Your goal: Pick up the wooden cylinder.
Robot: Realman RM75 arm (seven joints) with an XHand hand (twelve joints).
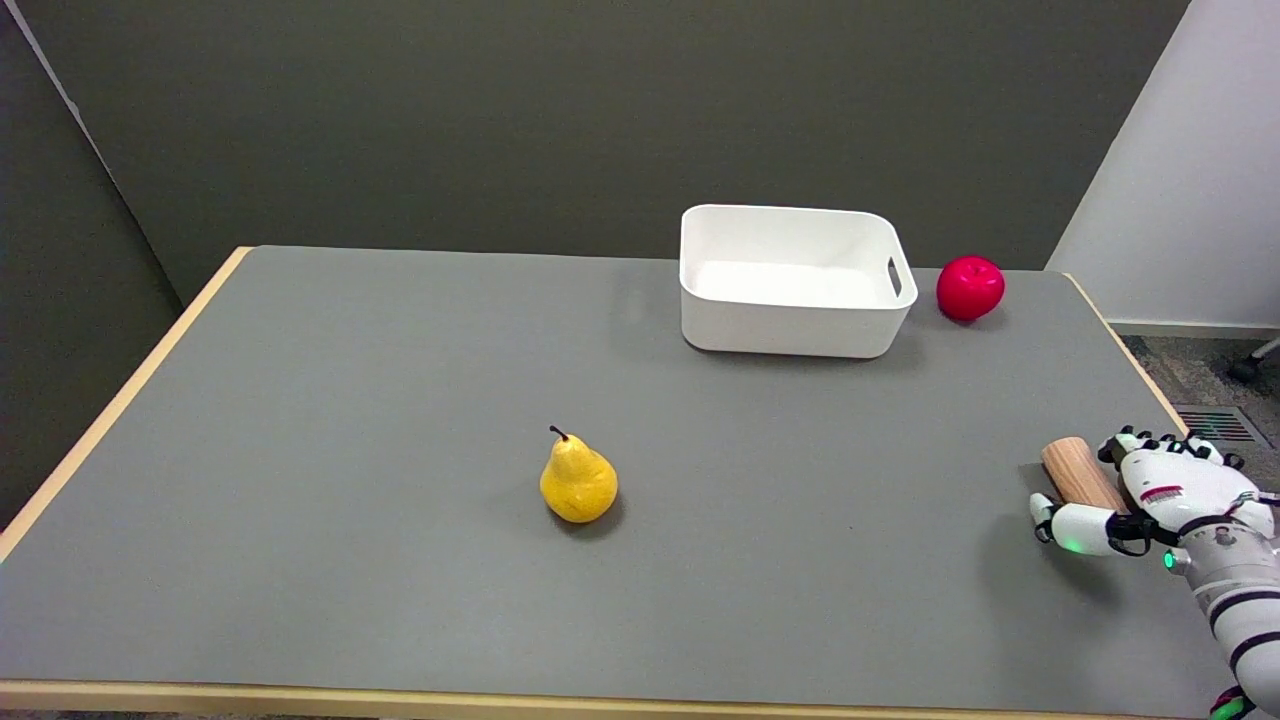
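Note:
The wooden cylinder [1080, 473] is a short tan rod near the table's right edge, lying at a slant with its rounded end pointing up and left. My right hand [1150, 500] reaches in from the lower right and grips it. The thumb [1068, 526] lies across the near side and the other fingers [1150, 445] curl over the far side. The palm hides the cylinder's lower end. I cannot tell whether the cylinder is clear of the table.
A yellow pear [578, 482] stands mid-table to the left. A white bin [790, 325] sits at the back, with a red apple [969, 287] just right of it. The table's right edge [1150, 375] runs close behind the hand.

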